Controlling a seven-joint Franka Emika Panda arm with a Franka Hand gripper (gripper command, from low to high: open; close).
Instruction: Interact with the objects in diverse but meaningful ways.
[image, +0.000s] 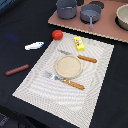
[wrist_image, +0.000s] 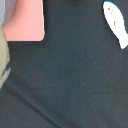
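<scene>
In the exterior view, a red round tomato (image: 57, 34) sits at the far edge of the striped placemat (image: 35, 85), with a yellow block (image: 79, 44) close by. A white-and-blue fish (image: 34, 45) lies on the dark table toward the exterior view's left. The brown sausage stick (image: 17, 70) lies further out on that side. A dark grey two-handled pot (image: 66, 8) stands on the pink board (image: 110, 27) at the back. The wrist view shows the fish (wrist_image: 116, 24) and a corner of the pink board (wrist_image: 27, 20). The wrist view shows part of the gripper at its left edge.
A tan round plate (image: 68, 66) sits mid-placemat between an orange-handled knife (image: 82, 58) and fork (image: 65, 81). A grey saucepan (image: 90, 14) and a pale bowl (image: 122, 16) share the board with the pot. An olive blur (wrist_image: 4, 60) fills one edge of the wrist view.
</scene>
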